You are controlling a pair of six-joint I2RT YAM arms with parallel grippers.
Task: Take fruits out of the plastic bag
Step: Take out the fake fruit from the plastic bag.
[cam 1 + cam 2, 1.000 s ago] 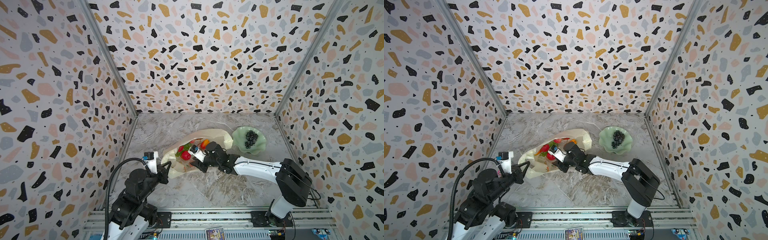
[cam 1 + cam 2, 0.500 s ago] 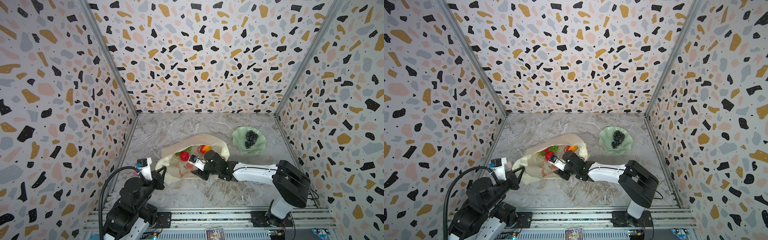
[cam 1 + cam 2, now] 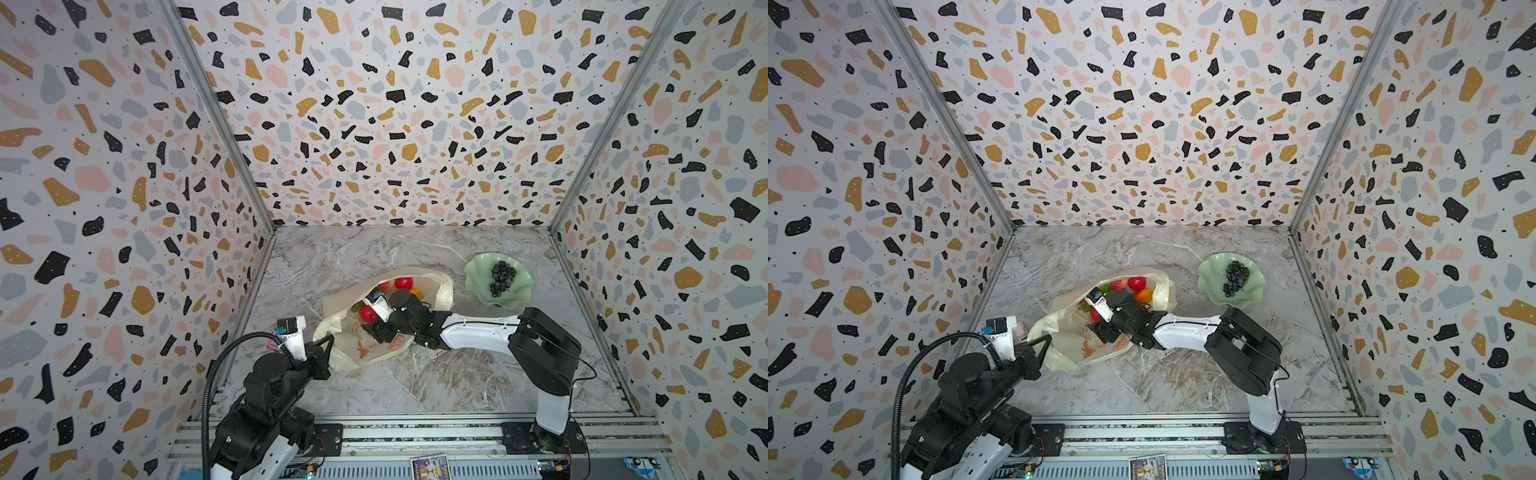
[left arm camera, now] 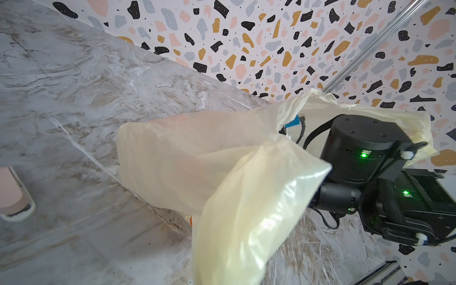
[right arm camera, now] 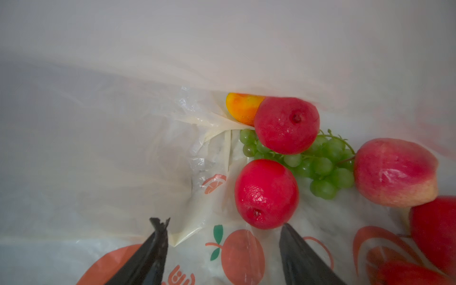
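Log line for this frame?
left gripper: shut on plastic bag | right gripper: open inside bag, red apple just ahead, unheld | dish: dark grapes

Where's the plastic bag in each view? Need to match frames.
Top view: plastic bag mid-table, left of the green dish.
Top view: same place, beside the dish.
Left wrist: fills the centre.
Right wrist: seen from inside, all around.
Landmark: right arm in the bag's mouth; right wrist shows only the right gripper.

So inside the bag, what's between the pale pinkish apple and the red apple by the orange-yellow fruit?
A bunch of green grapes lies there, shown in the right wrist view.
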